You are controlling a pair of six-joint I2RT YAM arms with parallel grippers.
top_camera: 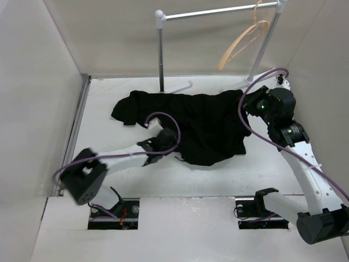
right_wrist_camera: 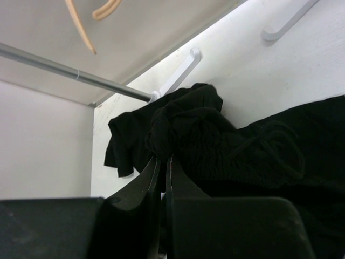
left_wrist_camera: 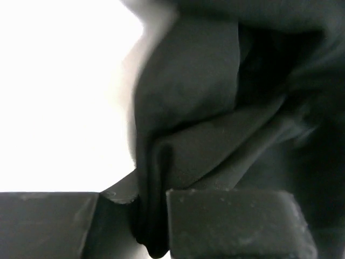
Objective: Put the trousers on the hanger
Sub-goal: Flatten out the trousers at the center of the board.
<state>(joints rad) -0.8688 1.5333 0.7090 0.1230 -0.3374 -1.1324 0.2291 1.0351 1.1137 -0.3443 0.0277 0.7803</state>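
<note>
Black fabric of the trousers [top_camera: 207,123] lies spread on the white table [top_camera: 180,183], mid to rear, well apart from the hanger [top_camera: 242,39], which hangs on the rack [top_camera: 218,11]. The left gripper [left_wrist_camera: 151,216] is clamped on a fold at the near edge. The right gripper [right_wrist_camera: 161,181] is clamped on the gathered drawstring end. Recommendation: raise both holds evenly and keep the cloth taut between them. Count: one pair of trousers, one hanger, one rack, two grippers.
</note>
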